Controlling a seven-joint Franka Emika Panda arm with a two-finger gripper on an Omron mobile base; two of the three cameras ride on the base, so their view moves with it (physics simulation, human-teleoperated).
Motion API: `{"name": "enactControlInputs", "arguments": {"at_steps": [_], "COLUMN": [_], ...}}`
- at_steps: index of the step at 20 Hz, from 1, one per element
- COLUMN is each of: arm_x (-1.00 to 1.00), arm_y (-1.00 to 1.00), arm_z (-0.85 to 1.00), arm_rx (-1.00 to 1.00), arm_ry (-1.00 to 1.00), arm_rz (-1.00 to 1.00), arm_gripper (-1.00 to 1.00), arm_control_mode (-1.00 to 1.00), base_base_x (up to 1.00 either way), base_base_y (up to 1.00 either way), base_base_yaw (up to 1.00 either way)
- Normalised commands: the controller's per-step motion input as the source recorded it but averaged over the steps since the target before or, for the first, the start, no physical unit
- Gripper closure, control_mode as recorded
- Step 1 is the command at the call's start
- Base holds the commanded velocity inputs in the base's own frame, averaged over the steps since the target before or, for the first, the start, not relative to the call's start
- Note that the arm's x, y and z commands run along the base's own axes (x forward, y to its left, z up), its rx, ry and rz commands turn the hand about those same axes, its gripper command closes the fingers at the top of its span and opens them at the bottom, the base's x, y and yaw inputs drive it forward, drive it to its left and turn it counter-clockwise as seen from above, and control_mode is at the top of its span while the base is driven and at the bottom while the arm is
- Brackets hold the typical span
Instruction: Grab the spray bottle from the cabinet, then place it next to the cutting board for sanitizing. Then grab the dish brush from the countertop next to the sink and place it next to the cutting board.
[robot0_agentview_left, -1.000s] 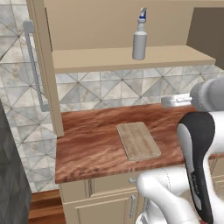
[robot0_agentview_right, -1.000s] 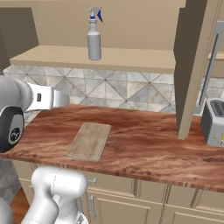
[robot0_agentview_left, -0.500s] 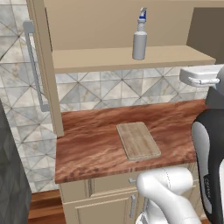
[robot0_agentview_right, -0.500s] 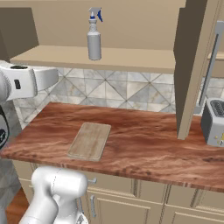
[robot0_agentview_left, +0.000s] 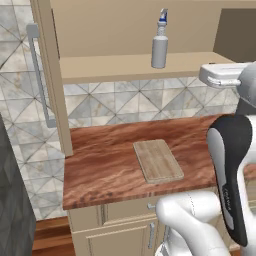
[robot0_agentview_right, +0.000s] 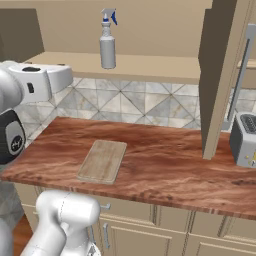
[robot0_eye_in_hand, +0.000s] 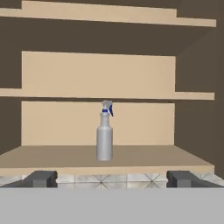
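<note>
While the claw (robot0_eye_in_hand: 112, 178) hangs released, its two dark fingertips (robot0_eye_in_hand: 41, 178) set wide apart at the bottom of the hand view, the bottle (robot0_eye_in_hand: 104, 136) stands upright straight ahead of it, centred between them and well apart from them. The bottle (robot0_agentview_left: 160, 44) is pale grey with a blue-and-white trigger nozzle, and it rests on the bottom shelf of the open cabinet (robot0_agentview_left: 125, 70), a little back from the front edge; a plain beige shelf runs above it. The cabinet door (robot0_agentview_left: 47, 80) is swung open at the left of the left base view, its long grey bar handle upright. Below the cabinet, a tiled wall runs behind a reddish-brown desk (robot0_agentview_left: 100, 165). A light wooden board (robot0_agentview_left: 157, 161) lies flat on the desk, near its front edge, directly below and forward of the bottle. In the right base view a silver toaster (robot0_agentview_right: 244, 140) sits on the desk at the far right, well apart from the board (robot0_agentview_right: 103, 160).
</note>
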Motion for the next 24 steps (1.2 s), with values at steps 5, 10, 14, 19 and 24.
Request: {"name": "enactControlInputs", "arguments": {"at_steps": [5, 10, 14, 19, 24], "arm_x": [0.57, 0.63, 0.57, 0.48, 0.42], "arm_y": [0.0, 0.0, 0.0, 0.0, 0.0], "arm_z": [0.01, 0.0, 0.0, 0.0, 0.0], "arm_rx": [0.0, 0.0, 0.0, 0.0, 0.0], "arm_ry": [0.0, 0.06, 0.03, 0.0, 0.0], "arm_rz": [0.0, 0.0, 0.0, 0.02, 0.02], "arm_gripper": [-1.0, -1.0, -1.0, -1.0, -1.0], "arm_control_mode": [-1.0, -1.0, -1.0, -1.0, -1.0], "base_base_x": [0.0, 0.0, 0.0, 0.0, 0.0], "base_base_y": [0.0, 0.0, 0.0, 0.0, 0.0], "base_base_yaw": [0.0, 0.0, 0.0, 0.0, 0.0]}}
